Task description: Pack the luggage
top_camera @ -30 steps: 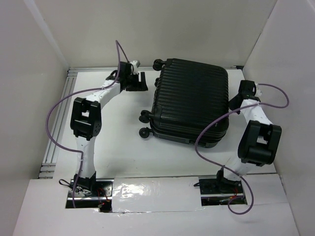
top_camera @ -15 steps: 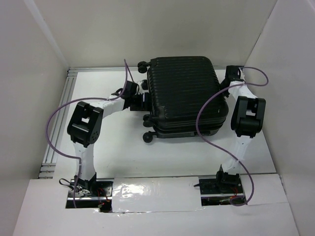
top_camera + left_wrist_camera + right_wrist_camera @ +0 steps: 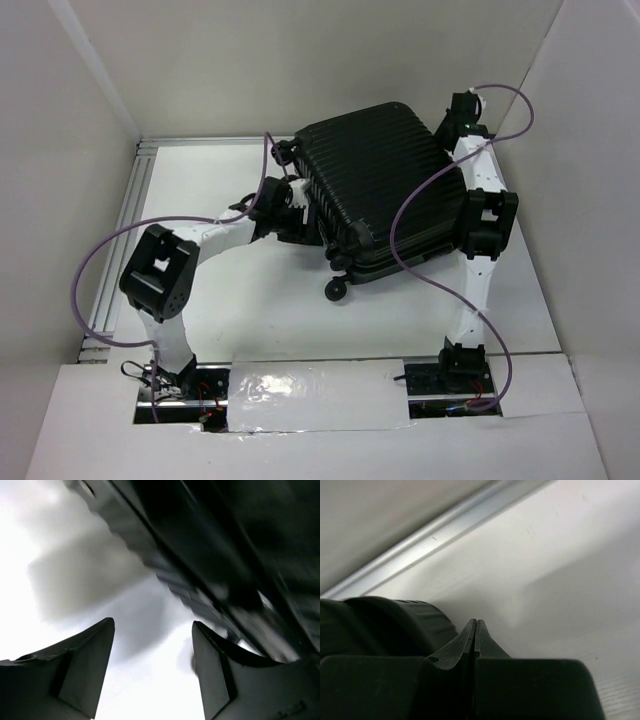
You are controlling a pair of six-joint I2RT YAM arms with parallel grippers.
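Closed black luggage (image 3: 385,185) on white table (image 3: 260,315)

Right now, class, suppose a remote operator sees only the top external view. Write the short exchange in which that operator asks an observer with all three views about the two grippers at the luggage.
Operator: Is the left gripper clamped on the luggage?
Observer: No. The left wrist view shows its fingers standing apart with only white table between them. The luggage's ribbed side runs just beyond the tips.
Operator: And the right gripper, up by the far corner?
Observer: The right wrist view shows its fingers pressed flat together with nothing between them.
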